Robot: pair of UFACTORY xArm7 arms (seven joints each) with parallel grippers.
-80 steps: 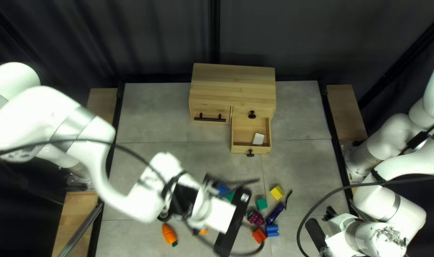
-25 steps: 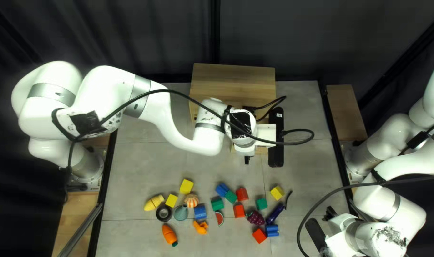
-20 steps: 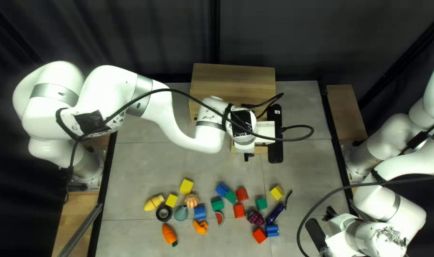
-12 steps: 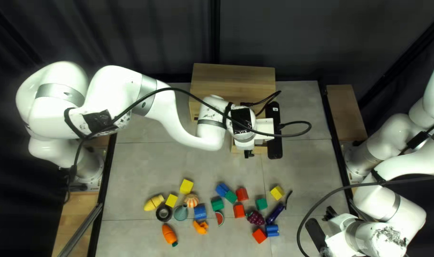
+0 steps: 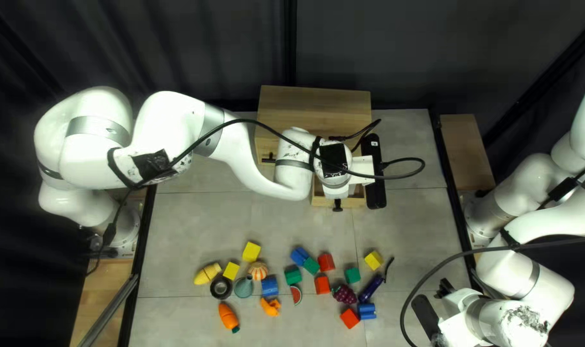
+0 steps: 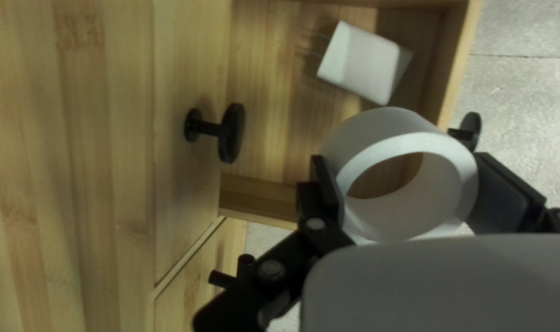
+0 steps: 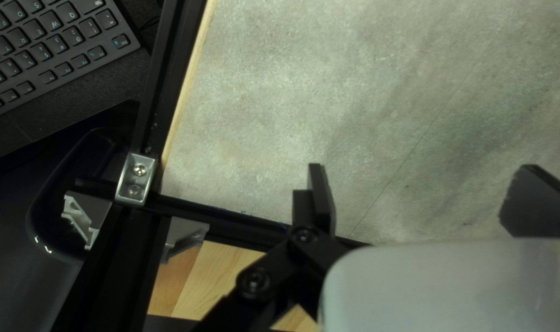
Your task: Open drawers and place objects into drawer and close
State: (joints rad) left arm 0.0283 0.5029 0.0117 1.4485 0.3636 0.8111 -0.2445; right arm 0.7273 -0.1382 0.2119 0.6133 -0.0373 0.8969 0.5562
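Observation:
In the top left view my left gripper [image 5: 337,183] hangs over the pulled-out lower right drawer [image 5: 319,200] of the wooden cabinet [image 5: 315,106]; its fingertips are hidden there. The left wrist view shows my left gripper [image 6: 403,166] shut on a white ring [image 6: 378,126], one finger against either side. Beyond the ring, a white block [image 6: 360,64] lies inside the drawer [image 6: 459,61]. A black knob [image 6: 231,132] marks the closed drawer above. My right gripper [image 5: 444,288] stays near the table's right edge, open and holding nothing in the right wrist view [image 7: 422,172].
Toys and blocks lie on the table's near half, among them a carrot [image 5: 228,317], an eggplant [image 5: 371,288], a yellow block [image 5: 373,259] and a black ring [image 5: 220,287]. A black frame rail [image 7: 231,216] and a keyboard [image 7: 46,49] flank my right gripper.
My left arm has swung from above the toys to the open drawer, then shifted slightly toward the cabinet, uncovering the drawer's front knob. The right arm has stayed still.

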